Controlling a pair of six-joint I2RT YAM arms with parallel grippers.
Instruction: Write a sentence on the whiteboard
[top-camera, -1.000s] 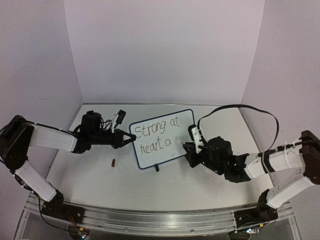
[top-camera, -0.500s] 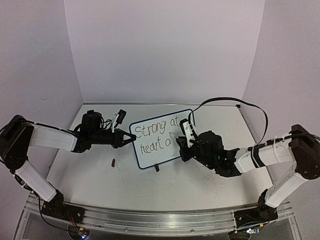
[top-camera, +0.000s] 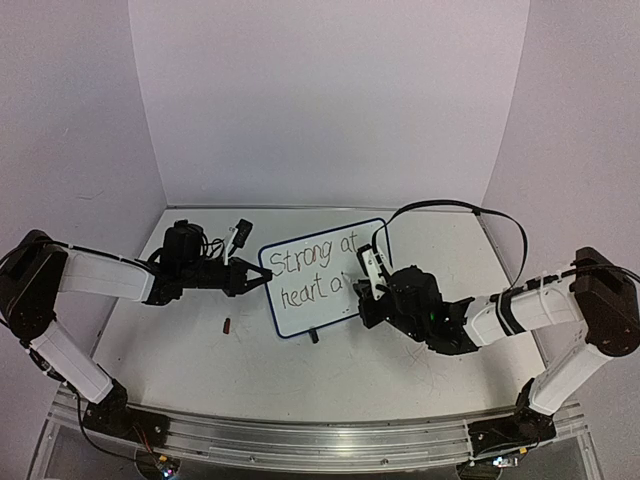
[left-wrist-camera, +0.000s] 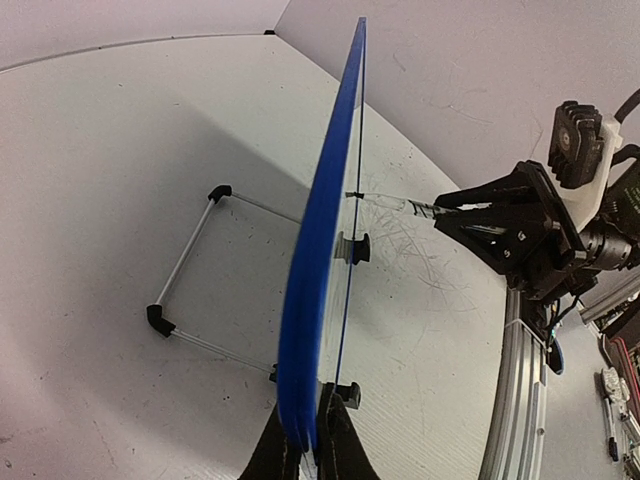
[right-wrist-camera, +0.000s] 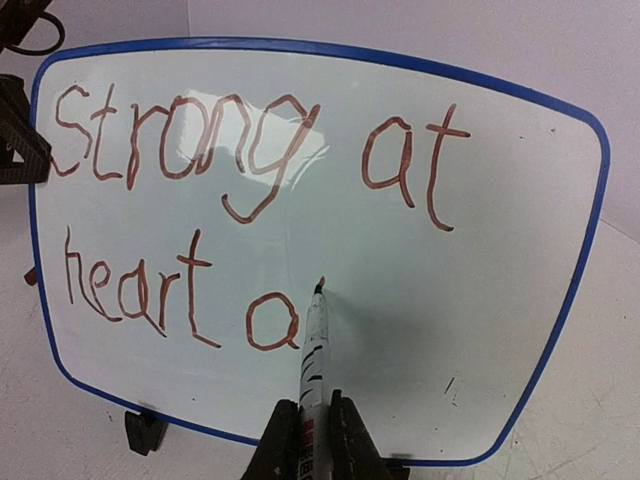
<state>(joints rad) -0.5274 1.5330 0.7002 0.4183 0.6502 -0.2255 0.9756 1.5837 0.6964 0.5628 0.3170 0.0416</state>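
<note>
Clamping upright landscape whiteboard (top-camera: 310, 312), left hand (left-wrist-camera: 308, 440), right hand (right-wrist-camera: 308, 408) clamping marker (right-wrist-camera: 313, 340), tip at board

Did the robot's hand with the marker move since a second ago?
Yes. The right gripper holding the white marker pen slid left, a little way across the right part of the small blue-rimmed whiteboard.

Bare tabletop (top-camera: 300, 385) before standing whiteboard (top-camera: 312, 272)

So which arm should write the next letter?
Right, probably. The right claw grips the marker, its tip at the whiteboard just after the last "a". The left claw is busy pinching the whiteboard's edge.
</note>
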